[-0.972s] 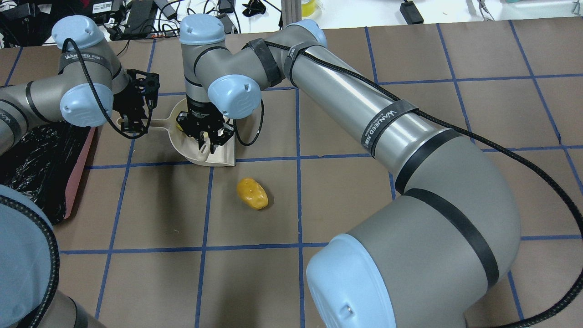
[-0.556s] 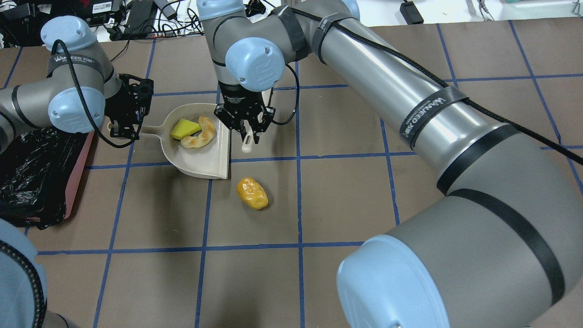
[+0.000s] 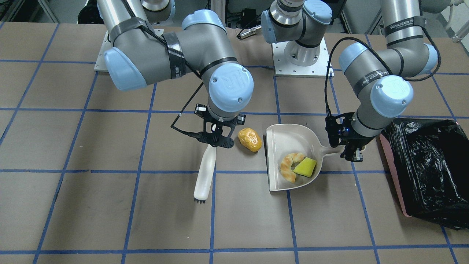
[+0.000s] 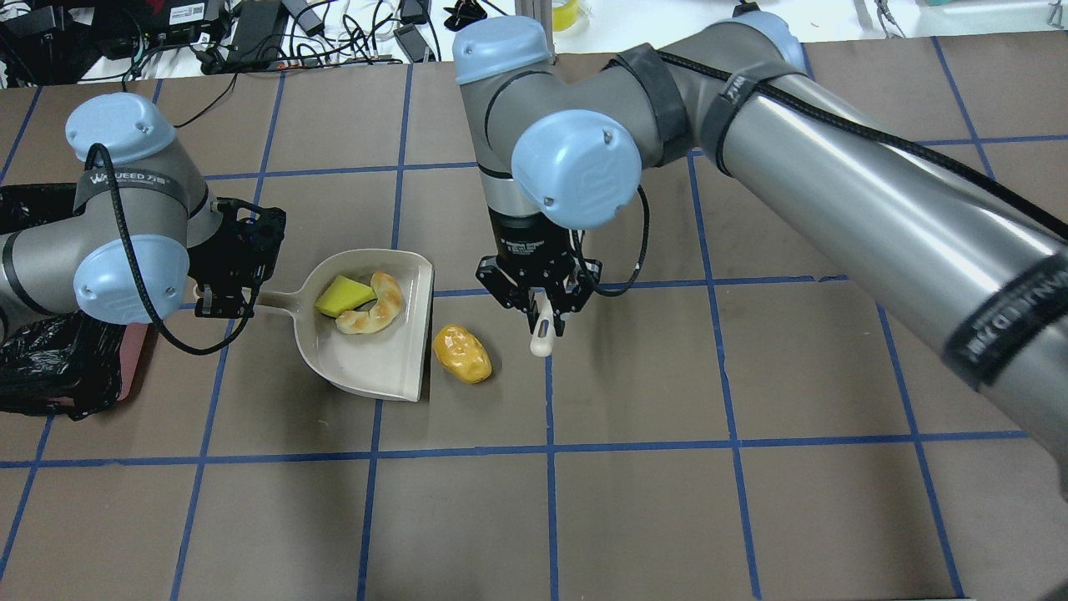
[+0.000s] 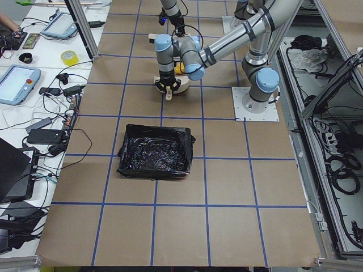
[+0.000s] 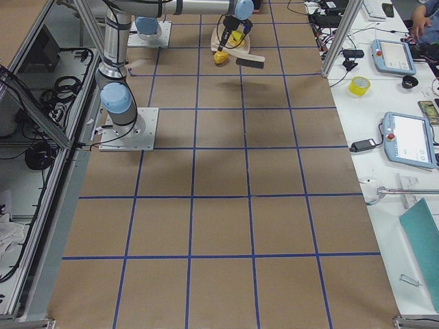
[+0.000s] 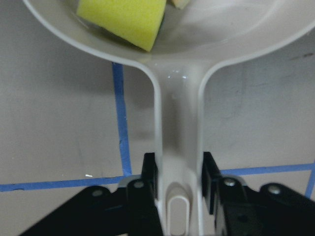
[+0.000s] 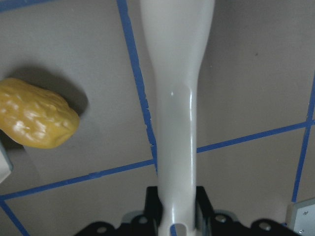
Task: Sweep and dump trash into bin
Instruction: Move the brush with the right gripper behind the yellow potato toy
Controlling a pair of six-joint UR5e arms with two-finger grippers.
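The beige dustpan lies on the table and holds the yellow wedge and the tan croissant piece. My left gripper is shut on the dustpan's handle. The golden potato-shaped lump lies on the table just outside the pan's open edge. My right gripper is shut on the white brush, which hangs at the lump's other side; the brush handle passes beside the lump. The pink bin with its black bag stands beside my left arm.
The brown table top carries a grid of blue tape lines. Cables and devices lie along the far edge. The arms' base plates are at the robot's side of the table.
My right gripper has carried the brush out of the dustpan and over to the lump's far side. My left gripper has drawn the dustpan toward the lump. The lump has not moved.
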